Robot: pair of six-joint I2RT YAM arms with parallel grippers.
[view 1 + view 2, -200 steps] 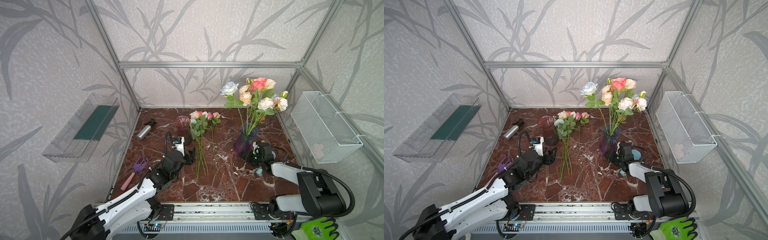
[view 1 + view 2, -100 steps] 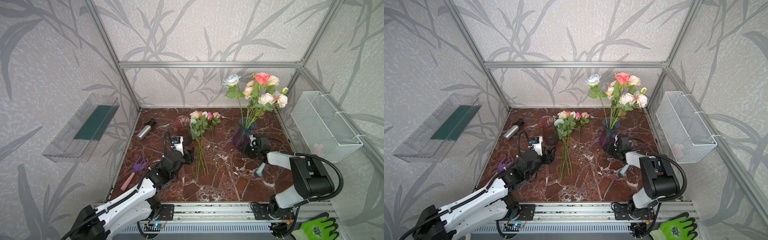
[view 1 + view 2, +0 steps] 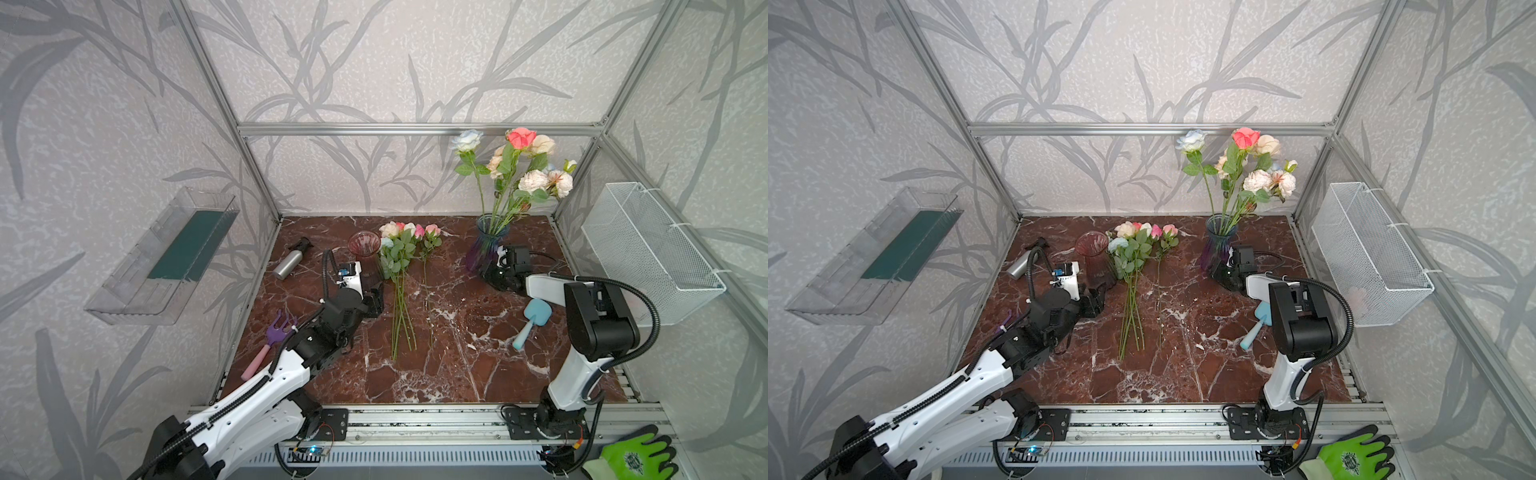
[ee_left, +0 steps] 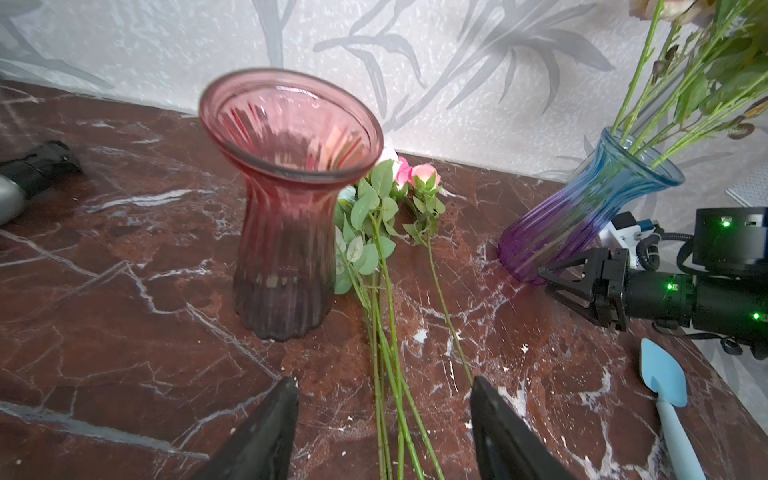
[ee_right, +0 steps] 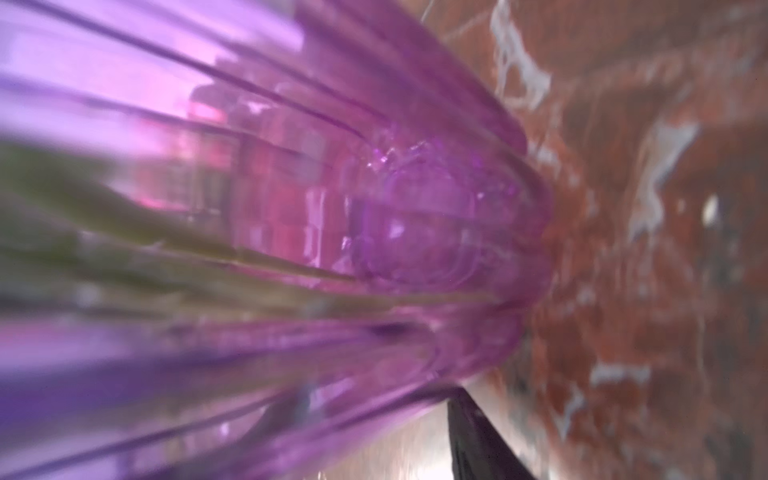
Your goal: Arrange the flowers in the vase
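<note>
Several flowers (image 3: 515, 166) (image 3: 1241, 166) stand in a blue-to-purple glass vase (image 3: 484, 245) (image 3: 1217, 245) (image 4: 582, 212) at the back right. My right gripper (image 3: 494, 270) (image 3: 1223, 274) (image 4: 543, 279) is half open against the base of this vase, which fills the right wrist view (image 5: 291, 232); one dark finger (image 5: 473, 436) presses its side. More flowers (image 3: 401, 266) (image 3: 1133, 266) (image 4: 382, 257) lie on the marble, heads toward the back. My left gripper (image 3: 376, 297) (image 3: 1096, 299) (image 4: 383, 380) is open and raised, just left of their stems.
An empty pink glass vase (image 3: 364, 245) (image 4: 286, 199) stands beside the lying flowers. A metal spray bottle (image 3: 291, 262), a purple rake (image 3: 274, 336) and a blue trowel (image 3: 532, 318) lie on the table. A wire basket (image 3: 648, 249) hangs on the right wall and a clear tray (image 3: 166, 257) on the left.
My right gripper has pushed the blue-purple vase and its flowers toward the back of the table. The left arm has hardly moved.
</note>
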